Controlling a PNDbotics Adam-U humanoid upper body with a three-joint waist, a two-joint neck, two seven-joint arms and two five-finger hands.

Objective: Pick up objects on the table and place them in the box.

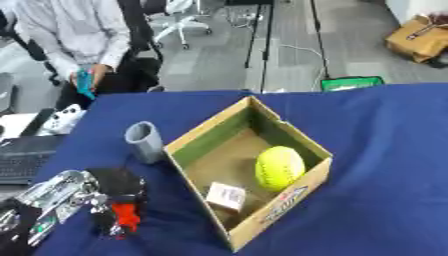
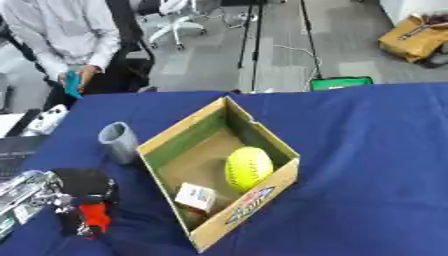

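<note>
Although the cardboard box (image 1: 229, 131) carries a printed logo in red and dark letters on its near outer wall, the writing cannot be read. It sits askew on the blue counter (image 1: 385, 150), open-topped, its inner walls green. Inside lie a yellow-green ball (image 1: 279, 167) and, beside it toward the near corner, a small white carton (image 1: 227, 196) with an unreadable label. Just left of the box stands a grey cup (image 1: 145, 141), upright. Near the counter's lower left edge, the left robot hand (image 1: 118, 202) is empty. Right of the box the blue cloth lies open to the edge.
</note>
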